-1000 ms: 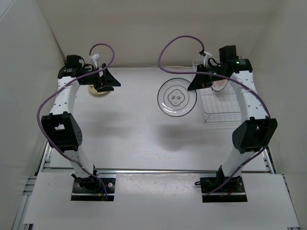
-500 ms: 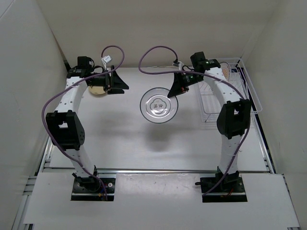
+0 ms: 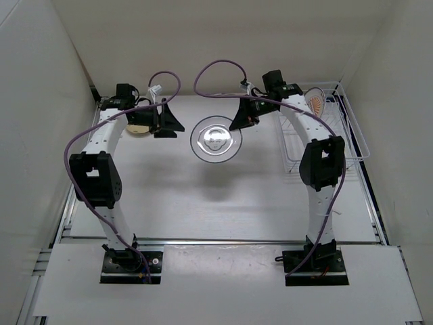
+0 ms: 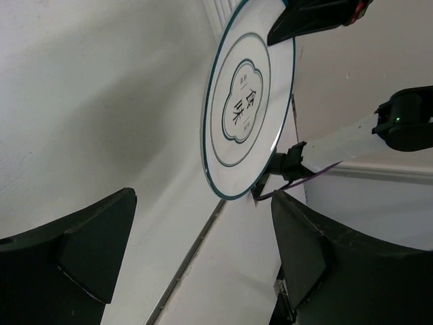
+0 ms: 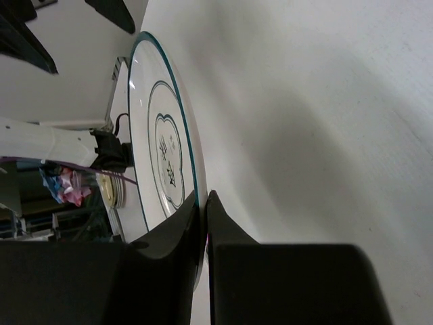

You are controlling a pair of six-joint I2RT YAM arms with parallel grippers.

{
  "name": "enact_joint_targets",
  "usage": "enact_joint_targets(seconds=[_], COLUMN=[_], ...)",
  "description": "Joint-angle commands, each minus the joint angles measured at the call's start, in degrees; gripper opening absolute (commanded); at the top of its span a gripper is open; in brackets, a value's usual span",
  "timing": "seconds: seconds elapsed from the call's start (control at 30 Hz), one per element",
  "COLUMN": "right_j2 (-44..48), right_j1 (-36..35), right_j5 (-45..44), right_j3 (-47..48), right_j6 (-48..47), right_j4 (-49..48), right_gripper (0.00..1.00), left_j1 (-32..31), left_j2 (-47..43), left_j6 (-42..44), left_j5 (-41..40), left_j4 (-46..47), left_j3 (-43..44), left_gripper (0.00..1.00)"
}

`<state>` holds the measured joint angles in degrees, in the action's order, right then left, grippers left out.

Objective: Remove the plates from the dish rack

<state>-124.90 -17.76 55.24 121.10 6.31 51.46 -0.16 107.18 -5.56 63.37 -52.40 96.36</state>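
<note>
My right gripper [image 3: 237, 122] is shut on the rim of the white plate with dark concentric rings [image 3: 216, 139] and holds it in the air above the table's far middle. In the right wrist view its jaws [image 5: 205, 203] pinch the plate's edge [image 5: 162, 156]. My left gripper [image 3: 172, 124] is open and empty, just left of that plate, which faces it in the left wrist view [image 4: 250, 101]. The cream-tan plate [image 3: 140, 126] lies on the table under the left arm. The orange sunburst plate [image 3: 315, 101] stands in the white wire dish rack [image 3: 308, 152] at the far right.
The rack's raised wire side [image 3: 353, 128] runs along the right wall. White walls close in the table at the left, back and right. Purple cables [image 3: 216, 64] loop above both wrists.
My right arm has carried the ringed plate leftward from beside the rack to the far middle. My left gripper has moved right, off the cream plate, toward it.
</note>
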Motion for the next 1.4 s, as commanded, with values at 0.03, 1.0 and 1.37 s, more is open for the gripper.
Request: enact_joint_targets(seconds=[0.03,1.0,1.37], right_j2=[-1.84,2.71,29.61], right_j1=[0.00,4.04,6.25], right_j5=[1.53,-16.63,-49.06], right_j3=[3.44,4.24,-17.01], right_j6=[7.39,4.18,-5.23], right_j4=[-5.75,-2.17,1.62], right_gripper=[0.00,0.78,0.84], left_j1=[-3.26,-10.12,-7.58], left_j2=[1.37,11.56,22.89], left_j6=[2.05,-4.10,-14.73], left_j5=[-0.71,-5.88,-11.96], left_j4=[-0.68,3.44,10.47], left_j3=[0.94,13.85,28.70], left_gripper=[0.91,0.10,0.10])
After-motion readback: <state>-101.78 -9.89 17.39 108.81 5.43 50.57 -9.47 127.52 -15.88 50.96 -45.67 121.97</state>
